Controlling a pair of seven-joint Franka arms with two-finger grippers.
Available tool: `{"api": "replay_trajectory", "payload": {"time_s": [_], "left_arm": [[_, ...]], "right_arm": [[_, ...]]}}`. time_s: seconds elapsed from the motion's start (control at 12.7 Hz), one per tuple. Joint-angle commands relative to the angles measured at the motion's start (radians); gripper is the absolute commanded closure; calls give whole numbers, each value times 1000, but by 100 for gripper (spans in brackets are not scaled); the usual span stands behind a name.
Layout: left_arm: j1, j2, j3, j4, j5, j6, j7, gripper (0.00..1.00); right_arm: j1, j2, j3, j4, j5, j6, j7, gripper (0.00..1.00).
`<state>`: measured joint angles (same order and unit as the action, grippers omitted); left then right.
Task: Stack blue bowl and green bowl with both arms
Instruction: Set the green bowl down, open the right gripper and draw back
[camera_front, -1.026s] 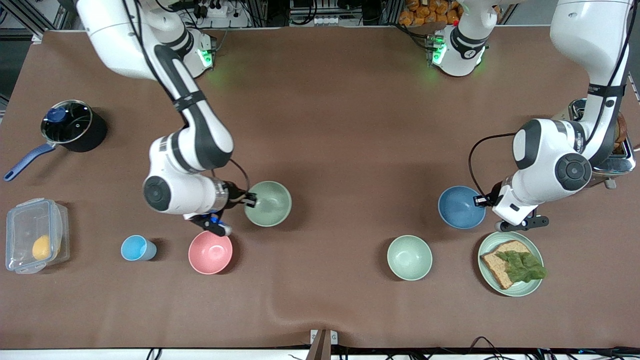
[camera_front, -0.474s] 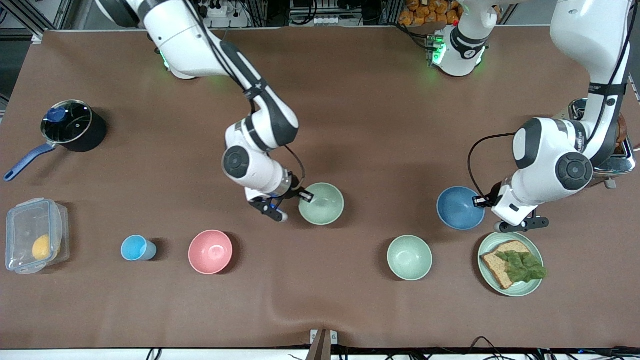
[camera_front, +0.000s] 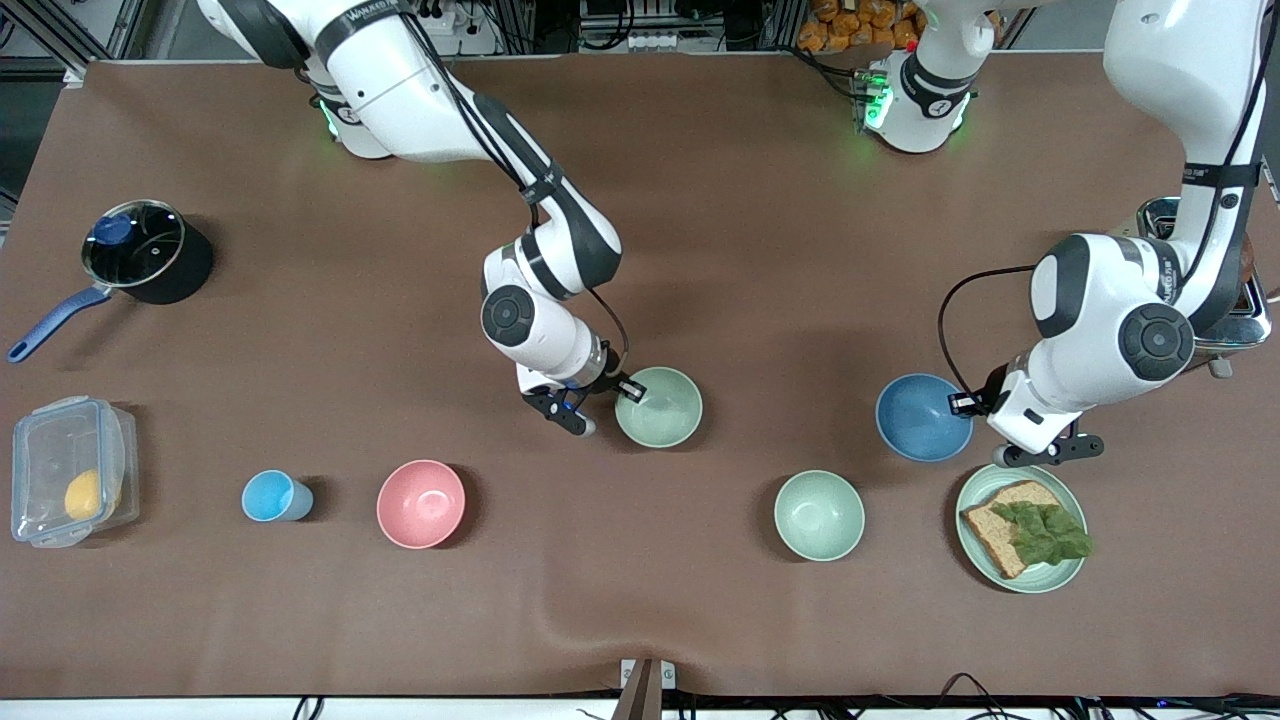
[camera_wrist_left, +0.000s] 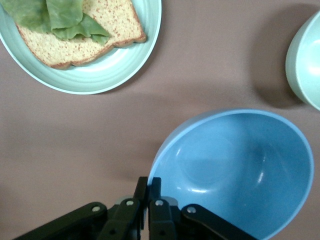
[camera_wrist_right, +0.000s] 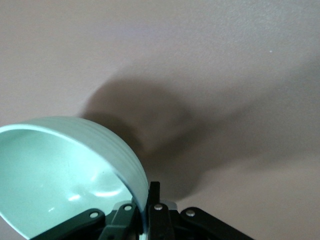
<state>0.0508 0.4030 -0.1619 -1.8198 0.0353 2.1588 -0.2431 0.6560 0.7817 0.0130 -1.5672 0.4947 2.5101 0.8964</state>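
Note:
My right gripper (camera_front: 626, 391) is shut on the rim of the green bowl (camera_front: 660, 408) and holds it above the middle of the table; the bowl is at the lower left of the right wrist view (camera_wrist_right: 65, 172), with its shadow on the cloth below. My left gripper (camera_front: 962, 404) is shut on the rim of the blue bowl (camera_front: 920, 416), at the left arm's end of the table; in the left wrist view the fingers (camera_wrist_left: 149, 187) pinch the blue bowl's (camera_wrist_left: 235, 172) rim. The blue bowl is lifted.
A mint-green bowl (camera_front: 819, 515) and a mint-green plate with bread and lettuce (camera_front: 1022, 528) lie nearer the front camera than the blue bowl. A pink bowl (camera_front: 420, 504), light-blue cup (camera_front: 273, 496), plastic box (camera_front: 70, 470) and pot (camera_front: 140, 248) stand toward the right arm's end. A toaster (camera_front: 1240, 300) stands beside the left arm.
My right gripper has carried the green bowl from beside the pink bowl toward the middle of the table, nearer the blue bowl. The left gripper and blue bowl have barely moved.

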Motion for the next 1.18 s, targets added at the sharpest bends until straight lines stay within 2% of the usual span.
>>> {"api": "replay_trajectory", "payload": {"time_s": [0.0,0.08,0.16,0.24,0.32,0.71,1.11], "left_arm": [[6,-29,-11,-3,15,-22,-1,100],[9,-29,-13,-1,15,-22,2,100],[9,-30,-13,-1,15,-22,7,100],[9,-30,-14,-1,15,-22,8,100],[9,-32,-14,-1,15,-22,8,100],[7,-47,-30,10,11,-22,13,100],[12,-93,-79,10,6,-23,16,100]], "right_arm": [[31,39,-7,24,25,52,42,92],[31,42,-7,33,27,50,45,68],[31,39,-7,36,27,52,49,29],[33,37,-7,50,24,52,74,11],[40,34,-8,68,21,50,102,1],[17,-22,-19,85,21,32,235,0],[-87,-47,-24,102,27,-50,243,0]]}}
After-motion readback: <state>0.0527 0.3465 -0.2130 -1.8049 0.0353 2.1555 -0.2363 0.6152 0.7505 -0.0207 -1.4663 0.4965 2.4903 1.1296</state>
